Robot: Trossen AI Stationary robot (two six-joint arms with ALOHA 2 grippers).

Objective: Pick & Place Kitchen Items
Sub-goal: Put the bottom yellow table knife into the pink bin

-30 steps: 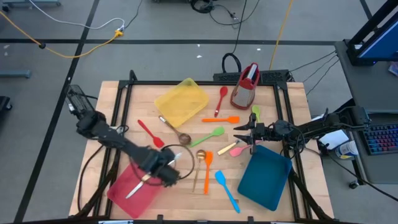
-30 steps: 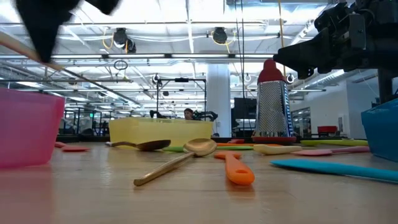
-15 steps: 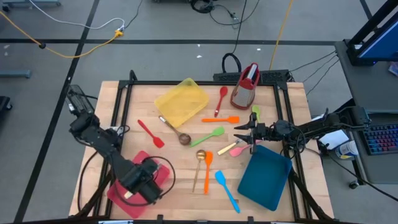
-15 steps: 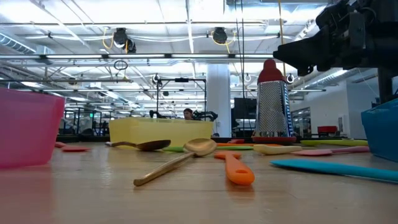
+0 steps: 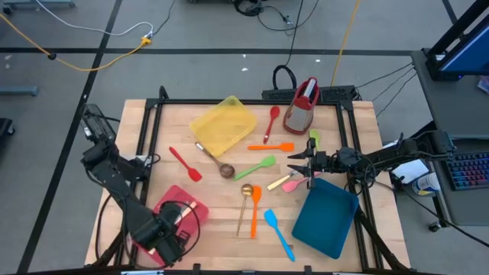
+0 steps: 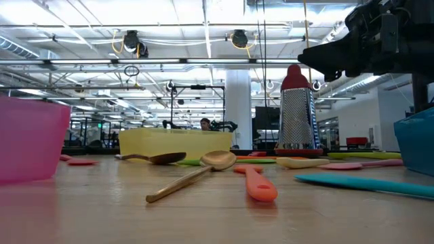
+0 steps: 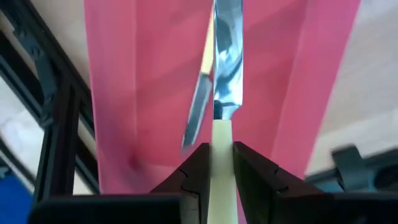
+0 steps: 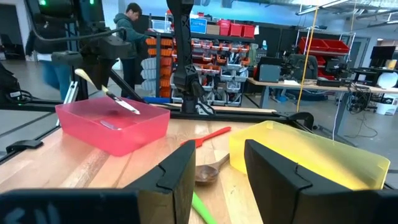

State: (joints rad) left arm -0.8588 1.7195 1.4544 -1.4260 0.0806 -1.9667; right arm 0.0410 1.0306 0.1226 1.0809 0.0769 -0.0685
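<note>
My left jaws point(image 7: 217, 163) hang over the pink-red tray point(image 5: 177, 200) at the near left corner of the bench point(image 5: 218, 229). They are clamped on the pale handle of a knife point(image 7: 225, 74). The knife's long axis runs straight out from my jaws, its shiny blade pointing away over the tray floor. In the right wrist view the same knife point(image 8: 112, 94) shows slanted above the tray, blade end lower than the handle.

My right jaws point(image 5: 299, 165) hover at the right middle of the bench, just beyond the far left corner of the blue tray point(image 5: 325, 216). They stand apart and hold nothing.

A second knife lies in the pink-red tray; the other utensils lie flat on the wood between the trays. A gold spoon point(image 5: 244, 205) lies with its bowl far and its handle running near. Beside it on the right, an orange spatula point(image 5: 255, 208) lies almost parallel. A blue spatula point(image 5: 278, 233) slants toward the near right. A green spoon point(image 5: 257, 166) points its bowl to the far right. A red spatula point(image 5: 185, 163) lies slantwise left of centre. A dark spoon point(image 5: 215, 160) rests just near the yellow tray point(image 5: 223, 124). A red spoon point(image 5: 271, 122) and a second orange spatula point(image 5: 272, 147) lie near the box grater point(image 5: 302, 105), which stands upright at the far side.
</note>
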